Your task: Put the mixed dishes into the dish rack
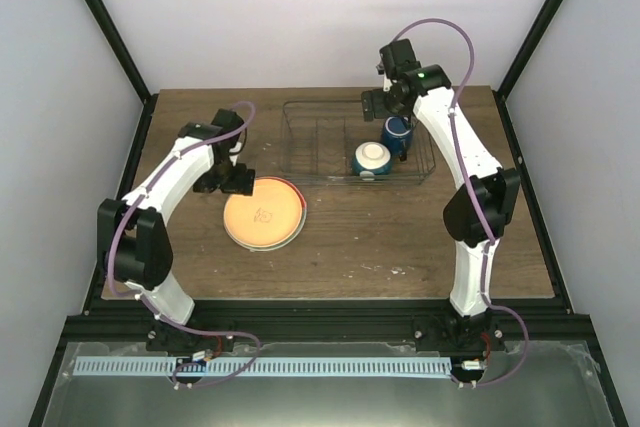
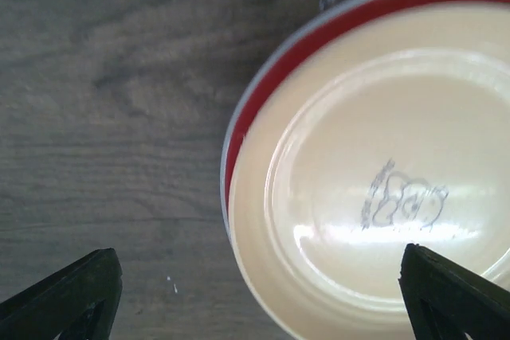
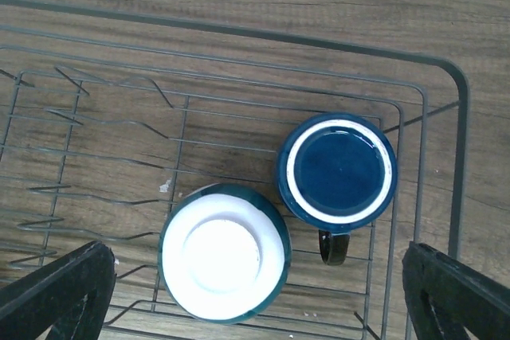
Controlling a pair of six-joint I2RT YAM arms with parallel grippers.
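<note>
The orange-yellow plate [image 1: 264, 211] lies upside down on the table, stacked on a plate of which only a red rim [image 2: 319, 37] shows. My left gripper [image 1: 238, 183] is open and empty over the stack's left edge; in the left wrist view [image 2: 263, 312] one finger is over the wood and the other over the yellow plate [image 2: 374, 181]. The grey wire dish rack [image 1: 310, 137] holds the cream-white bowl [image 1: 372, 158] and the dark blue mug [image 1: 397, 132], both upside down. My right gripper [image 1: 383, 107] hovers open and empty above them; the right wrist view shows the bowl [image 3: 223, 254] and mug [image 3: 336, 169].
The rack's left half has upright wire dividers [image 3: 88, 157] with nothing in them. The wooden table [image 1: 400, 237] is walled in by white panels and black frame posts [image 1: 105, 22] at the back corners.
</note>
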